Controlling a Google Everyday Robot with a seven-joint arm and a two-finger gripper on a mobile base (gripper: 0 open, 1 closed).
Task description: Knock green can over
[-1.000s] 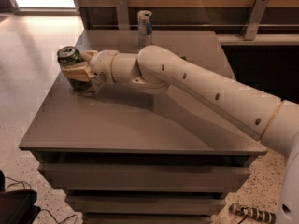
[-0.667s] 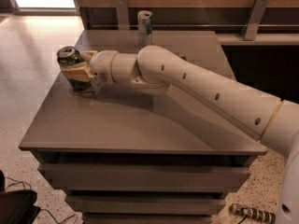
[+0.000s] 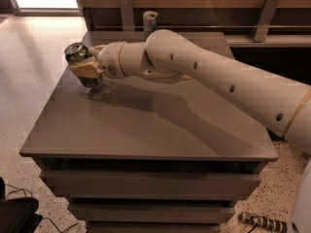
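Note:
The green can with a silver top is at the left side of the grey table, leaning a little to the left. My gripper reaches in from the right. Its tan fingers are closed around the can's middle. The can's lower part shows below the fingers, at or just above the tabletop. My pale arm stretches across the table from the right edge of the view.
A taller slim silver-and-blue can stands at the table's back edge, behind my arm. A wooden wall with metal brackets runs behind the table. The table's left edge is close to the green can. A striped object lies on the floor at lower right.
My arm has risen a little. The green can in the gripper has shifted slightly up and right and leans more than before.

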